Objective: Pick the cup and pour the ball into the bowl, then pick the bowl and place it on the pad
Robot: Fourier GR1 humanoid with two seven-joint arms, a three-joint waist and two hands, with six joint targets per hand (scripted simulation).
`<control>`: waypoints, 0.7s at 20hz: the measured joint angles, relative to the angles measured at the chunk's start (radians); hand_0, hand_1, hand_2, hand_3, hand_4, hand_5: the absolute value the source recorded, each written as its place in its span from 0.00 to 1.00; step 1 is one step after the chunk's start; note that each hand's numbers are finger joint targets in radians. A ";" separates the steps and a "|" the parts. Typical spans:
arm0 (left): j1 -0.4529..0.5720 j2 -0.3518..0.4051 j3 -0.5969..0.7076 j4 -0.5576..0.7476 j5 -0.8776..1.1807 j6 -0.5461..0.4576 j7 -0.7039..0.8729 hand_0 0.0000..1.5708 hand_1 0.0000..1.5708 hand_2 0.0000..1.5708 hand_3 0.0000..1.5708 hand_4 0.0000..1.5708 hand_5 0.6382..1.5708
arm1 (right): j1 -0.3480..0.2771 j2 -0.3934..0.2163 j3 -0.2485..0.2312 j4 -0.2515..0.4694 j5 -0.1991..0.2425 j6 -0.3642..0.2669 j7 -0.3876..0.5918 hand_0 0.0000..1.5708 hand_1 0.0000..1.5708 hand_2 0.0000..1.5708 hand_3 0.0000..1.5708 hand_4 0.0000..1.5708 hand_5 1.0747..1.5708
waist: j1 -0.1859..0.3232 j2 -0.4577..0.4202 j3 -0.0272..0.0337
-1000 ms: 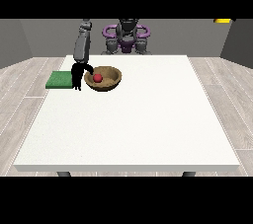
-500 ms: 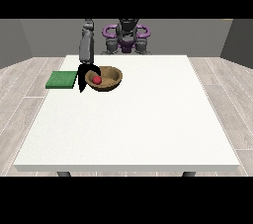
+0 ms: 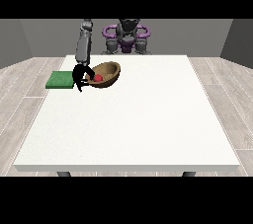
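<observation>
On the white table (image 3: 128, 124), the hand at the view's left (image 3: 80, 76) gripped the rim of a tilted wooden bowl (image 3: 105, 74) holding a red ball (image 3: 98, 77), just beside the green pad (image 3: 61, 79); the robot (image 3: 126, 38) stood behind.

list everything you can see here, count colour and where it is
table: one, white, fills the middle of the view
bowl: one, brown, far left part of the table, tilted, gripped at its left rim
ball: one, red, inside the bowl
pad: one, green, at the table's far left edge, left of the bowl
cup: none visible
floor: light wood planks around the table
robot torso: one, grey and purple, behind the table's far edge
robot hand: one visible, black, at the view's left, on the bowl's rim; the other is not in view
</observation>
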 measured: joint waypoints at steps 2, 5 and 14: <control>0.002 0.001 0.002 0.002 0.002 0.000 0.000 0.00 0.00 0.00 0.00 0.74 0.95 | 0.008 -0.003 0.010 -0.012 0.007 -0.022 0.011 1.00 1.00 1.00 0.82 0.63 0.94 | 0.005 -0.004 0.0037; 0.009 0.013 0.011 0.033 0.004 -0.007 -0.001 0.00 0.00 0.00 0.00 0.76 0.95 | 0.007 -0.014 0.036 -0.027 0.016 -0.050 0.088 1.00 1.00 1.00 0.79 0.64 0.95 | 0.002 -0.025 0.0175; 0.103 0.040 0.050 0.168 -0.032 -0.029 -0.079 0.00 0.00 0.00 0.00 0.77 0.96 | -0.056 -0.237 0.125 -0.042 0.110 -0.061 0.495 1.00 1.00 1.00 0.53 0.66 0.98 | -0.099 -0.102 0.0348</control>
